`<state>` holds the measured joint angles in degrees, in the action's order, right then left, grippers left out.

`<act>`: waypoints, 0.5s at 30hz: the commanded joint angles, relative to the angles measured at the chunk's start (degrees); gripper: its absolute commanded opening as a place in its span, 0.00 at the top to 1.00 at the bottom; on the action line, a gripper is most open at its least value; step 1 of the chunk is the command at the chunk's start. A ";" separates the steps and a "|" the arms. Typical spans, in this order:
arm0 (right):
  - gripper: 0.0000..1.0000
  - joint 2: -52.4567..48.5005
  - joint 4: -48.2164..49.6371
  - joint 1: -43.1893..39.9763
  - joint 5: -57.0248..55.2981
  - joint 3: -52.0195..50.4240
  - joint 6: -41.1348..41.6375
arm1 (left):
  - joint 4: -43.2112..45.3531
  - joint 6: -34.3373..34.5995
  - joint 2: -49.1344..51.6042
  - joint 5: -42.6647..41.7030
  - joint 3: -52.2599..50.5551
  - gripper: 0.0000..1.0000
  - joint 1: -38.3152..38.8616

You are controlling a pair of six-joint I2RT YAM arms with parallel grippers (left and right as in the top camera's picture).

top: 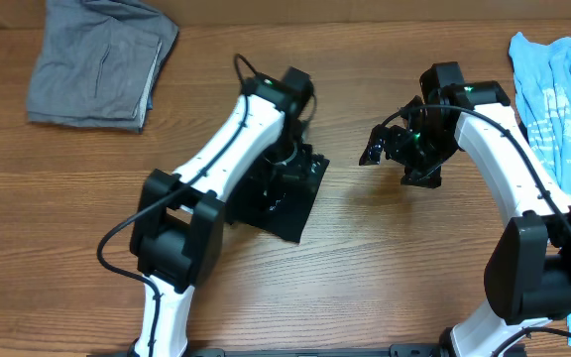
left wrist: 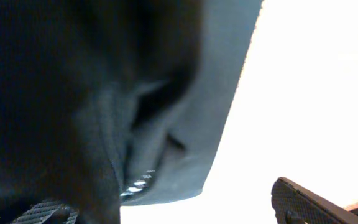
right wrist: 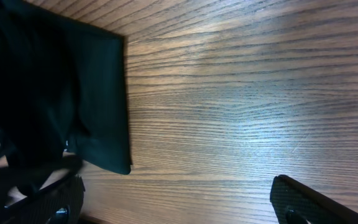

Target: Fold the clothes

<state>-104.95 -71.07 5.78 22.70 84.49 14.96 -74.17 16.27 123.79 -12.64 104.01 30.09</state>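
The black T-shirt [top: 285, 210] lies folded into a small rectangle on the wooden table, left of centre. My left gripper [top: 287, 161] is above its far part, jaws wide open. In the left wrist view [left wrist: 173, 211] black fabric [left wrist: 73, 93] fills the left side against the left finger, and nothing is held between the fingers. My right gripper [top: 380, 147] is open and empty, a little to the right of the shirt. The right wrist view shows its jaws [right wrist: 179, 205] over bare wood, with the shirt's edge [right wrist: 98, 93] to their left. The logo and tag are hidden.
A grey folded garment [top: 97, 59] lies at the back left corner. A light blue printed shirt [top: 563, 99] lies along the right edge, close to the right arm. Bare wood [top: 365, 258] spans between and in front of the arms.
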 commanded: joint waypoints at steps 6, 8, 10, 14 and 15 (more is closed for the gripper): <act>0.00 1.86 0.24 0.35 0.52 1.40 -0.44 | 5.40 -0.92 0.57 -0.33 -6.71 0.07 1.18; 0.00 1.86 0.70 0.37 0.55 1.40 -0.42 | 5.38 -1.11 0.20 -0.55 -6.51 0.11 1.29; 0.00 1.86 1.14 0.37 0.55 1.40 -0.42 | 4.50 -1.64 0.04 -0.52 -6.14 0.18 1.70; 0.00 1.86 1.64 0.35 0.52 1.40 -0.42 | 3.72 -2.19 -0.61 -0.46 -5.75 0.23 3.10; 0.00 1.86 1.75 0.35 0.52 1.40 -0.42 | 3.78 -2.16 -0.94 -0.44 -5.73 0.25 3.80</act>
<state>-104.95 -69.78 5.78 22.70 84.49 14.96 -70.24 15.38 123.87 -12.62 97.51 32.08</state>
